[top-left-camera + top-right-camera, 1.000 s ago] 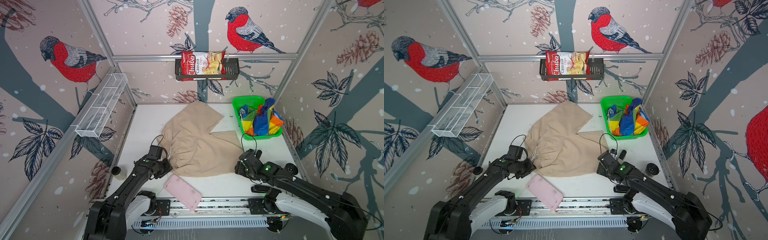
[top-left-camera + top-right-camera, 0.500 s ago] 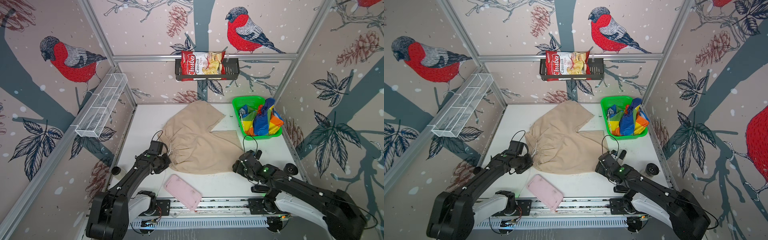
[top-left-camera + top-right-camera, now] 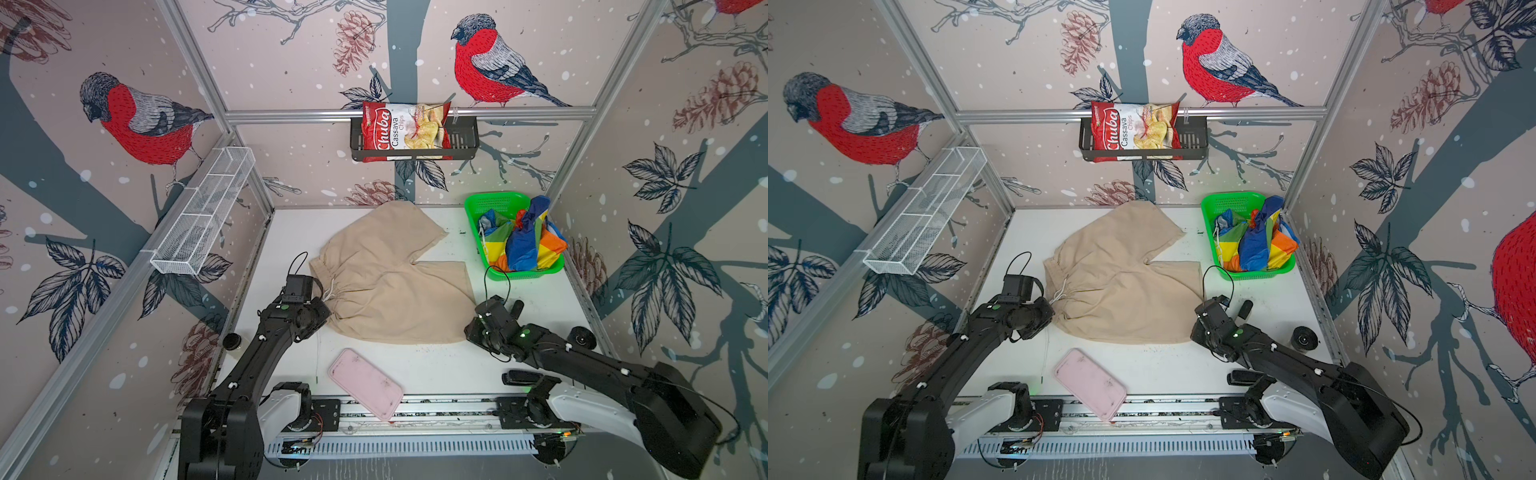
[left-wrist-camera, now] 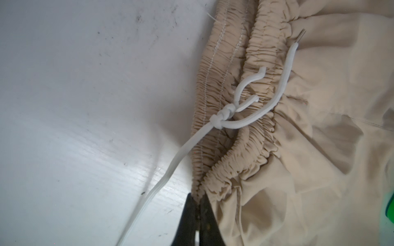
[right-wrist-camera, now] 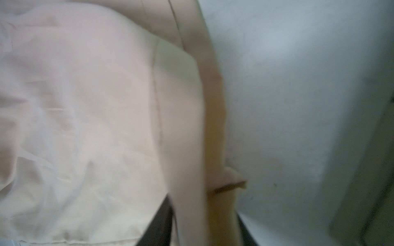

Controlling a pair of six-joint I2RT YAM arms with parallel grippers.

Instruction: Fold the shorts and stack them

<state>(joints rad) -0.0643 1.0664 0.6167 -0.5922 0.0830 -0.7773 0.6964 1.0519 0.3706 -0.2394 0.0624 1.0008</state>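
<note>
The beige shorts [image 3: 390, 282] [image 3: 1125, 286] lie spread flat on the white table, waistband to the left, legs pointing back and right. My left gripper [image 3: 329, 319] [image 4: 199, 197] is shut on the gathered waistband's near corner, beside the knotted white drawstring [image 4: 221, 121]. My right gripper [image 3: 471, 330] [image 5: 202, 204] is at the near leg's front corner, with its fingers still closing on the folded hem [image 5: 213, 127]; that view is blurred. The striped shorts [image 3: 523, 243] [image 3: 1254, 245] sit crumpled in the green basket [image 3: 494, 199] at the back right.
A pink flat case [image 3: 365, 384] lies at the table's front edge. A small black round object [image 3: 582, 338] sits by the right wall. A black shelf with a chips bag [image 3: 405, 131] hangs on the back wall. A white wire shelf [image 3: 203, 216] runs along the left wall.
My left gripper closed on the waistband corner. My right gripper moved in on the leg's front corner and its jaws are closing around the hem. The shorts shifted slightly.
</note>
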